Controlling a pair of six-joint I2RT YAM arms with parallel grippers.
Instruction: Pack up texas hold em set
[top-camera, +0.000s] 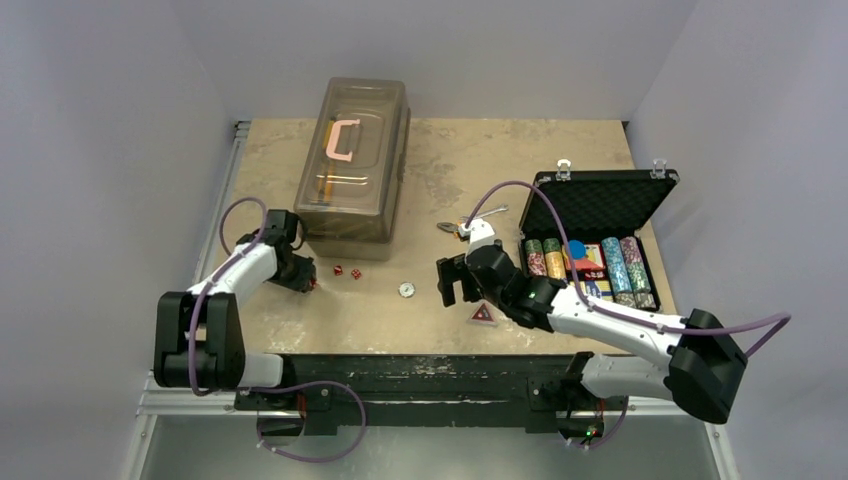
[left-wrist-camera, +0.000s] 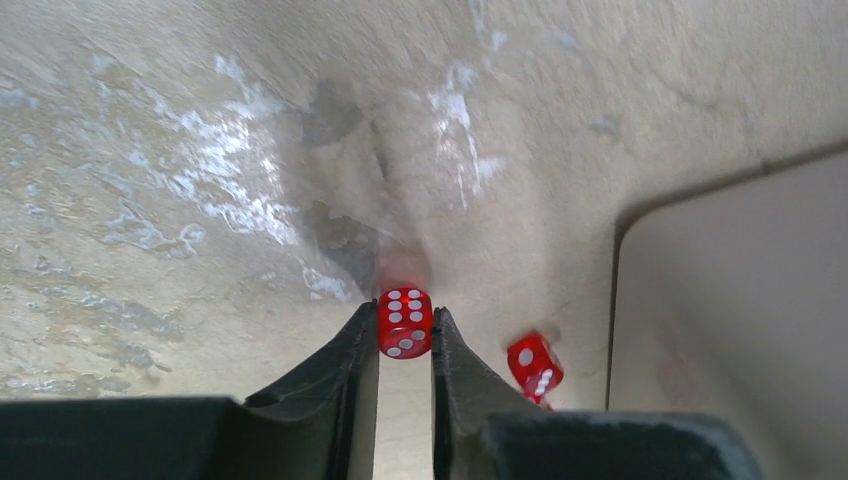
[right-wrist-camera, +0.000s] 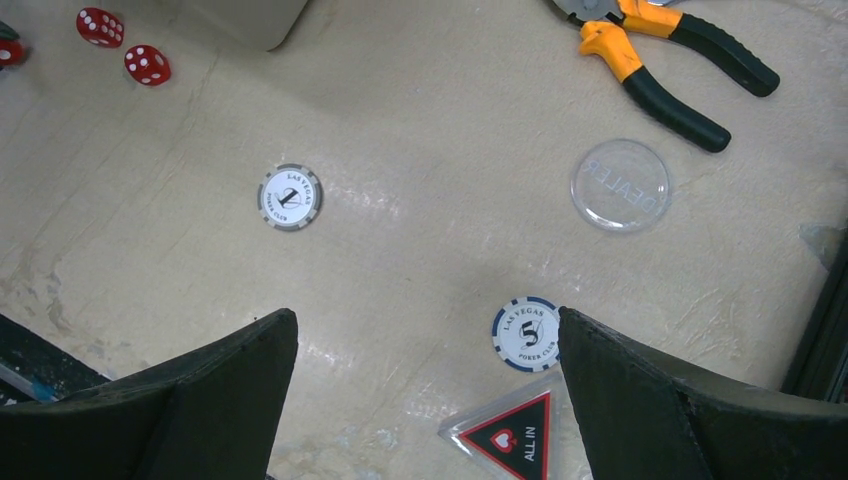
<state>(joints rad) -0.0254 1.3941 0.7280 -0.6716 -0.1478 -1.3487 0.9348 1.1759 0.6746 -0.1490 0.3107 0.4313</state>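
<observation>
Dice are small, hard and light. The left gripper (left-wrist-camera: 405, 345) is clenched on one red die (left-wrist-camera: 404, 320) by two flat faces, and a second die (left-wrist-camera: 534, 365) lies just beside it. The right gripper (right-wrist-camera: 425, 340) hangs spread wide over the triangle token (right-wrist-camera: 510, 440) and a thin chip (right-wrist-camera: 526, 334). Both are flat and probably slippery, best pinched by the edges. Farther off, the case (top-camera: 600, 205) lies open.
</observation>
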